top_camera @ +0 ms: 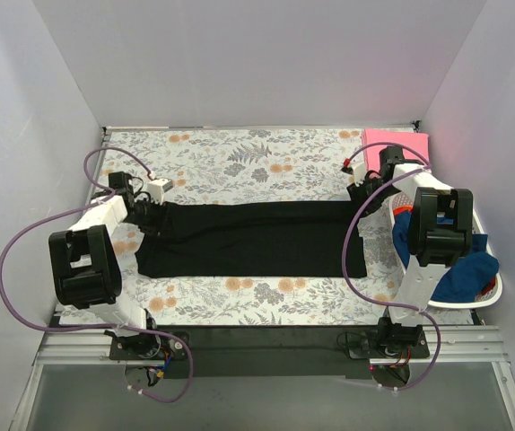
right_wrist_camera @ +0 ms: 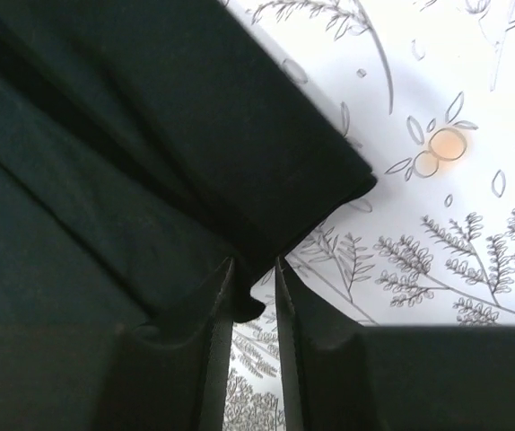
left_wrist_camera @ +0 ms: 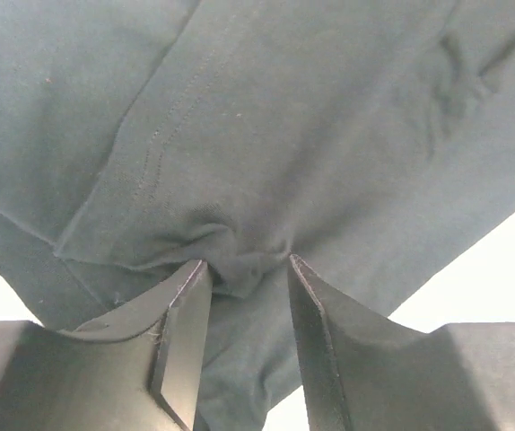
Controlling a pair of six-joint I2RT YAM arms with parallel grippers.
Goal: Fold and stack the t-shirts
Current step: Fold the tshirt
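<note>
The large black cloth t-shirt (top_camera: 248,238) is lying as a long folded band across the middle of the floral-covered bench (top_camera: 240,157). The left gripper (left_wrist_camera: 247,265) is sitting at the shirt's left end with its jaws spread, a pucker of cloth bunching between the tips. The right gripper (right_wrist_camera: 255,267) is at the right end, jaws slightly parted at the shirt's corner. A flat pink t-shirt (top_camera: 399,144) is resting at the far right corner.
</note>
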